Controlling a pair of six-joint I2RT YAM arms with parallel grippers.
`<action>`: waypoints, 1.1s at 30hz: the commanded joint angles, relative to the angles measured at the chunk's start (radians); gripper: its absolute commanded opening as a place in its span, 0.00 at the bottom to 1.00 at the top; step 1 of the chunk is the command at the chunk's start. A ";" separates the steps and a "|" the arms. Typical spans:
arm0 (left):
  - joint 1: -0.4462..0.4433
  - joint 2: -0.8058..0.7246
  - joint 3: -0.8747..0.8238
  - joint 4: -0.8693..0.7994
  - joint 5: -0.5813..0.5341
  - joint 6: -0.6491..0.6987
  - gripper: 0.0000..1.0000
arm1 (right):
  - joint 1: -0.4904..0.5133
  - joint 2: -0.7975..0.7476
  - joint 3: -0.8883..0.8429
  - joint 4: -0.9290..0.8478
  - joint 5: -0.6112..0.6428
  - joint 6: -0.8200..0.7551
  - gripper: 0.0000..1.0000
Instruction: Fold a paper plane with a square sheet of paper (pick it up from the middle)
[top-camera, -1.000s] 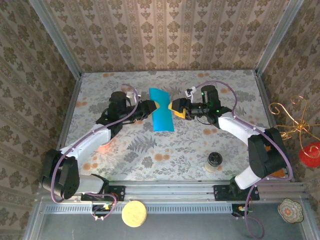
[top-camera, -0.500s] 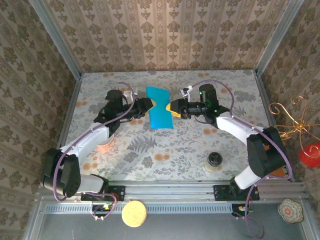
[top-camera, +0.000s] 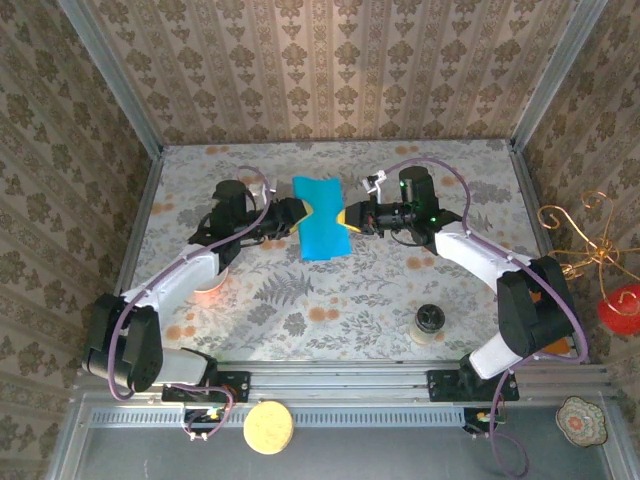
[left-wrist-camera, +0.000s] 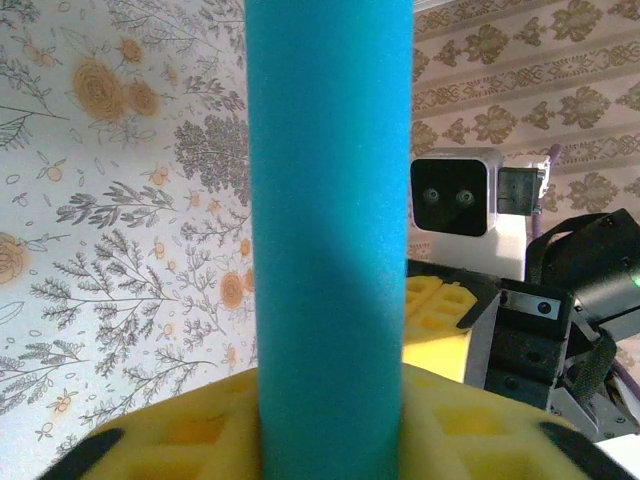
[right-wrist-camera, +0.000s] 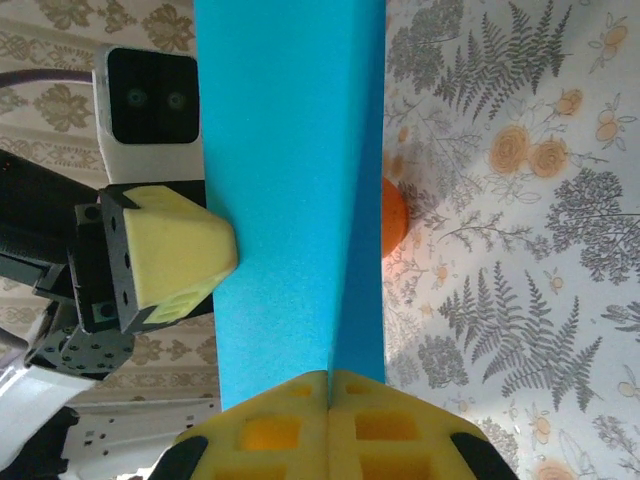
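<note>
The square sheet of paper (top-camera: 322, 235) is teal-blue and hangs above the middle of the table, bent along a lengthwise crease. My left gripper (top-camera: 300, 213) is at its left edge and my right gripper (top-camera: 347, 217) at its right edge. In the left wrist view the paper (left-wrist-camera: 330, 200) rises as a vertical band out of my left gripper (left-wrist-camera: 330, 400), whose yellow pads press both its sides. In the right wrist view the paper (right-wrist-camera: 280, 150) has its crease running into my right gripper (right-wrist-camera: 328, 385), whose pads are closed tight on it. No paper plane shape shows.
A small round jar (top-camera: 430, 322) stands at the front right of the floral table (top-camera: 300, 320). An orange round object (top-camera: 207, 293) lies under my left arm, and its orange edge (right-wrist-camera: 392, 215) peeks out beside the paper. Patterned walls close in three sides.
My right gripper has closed on the paper's right edge. Paper and both grippers have shifted slightly left and toward the back.
</note>
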 joint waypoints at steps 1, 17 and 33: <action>0.025 -0.013 0.018 -0.095 -0.023 0.057 0.48 | -0.022 -0.033 0.032 -0.094 0.040 -0.041 0.00; 0.107 -0.079 -0.034 -0.376 -0.234 0.300 0.87 | -0.085 -0.154 0.205 -0.683 0.272 -0.263 0.00; 0.017 -0.047 -0.132 -0.346 -0.327 0.304 0.89 | 0.067 0.128 0.019 -0.139 0.158 -0.045 0.00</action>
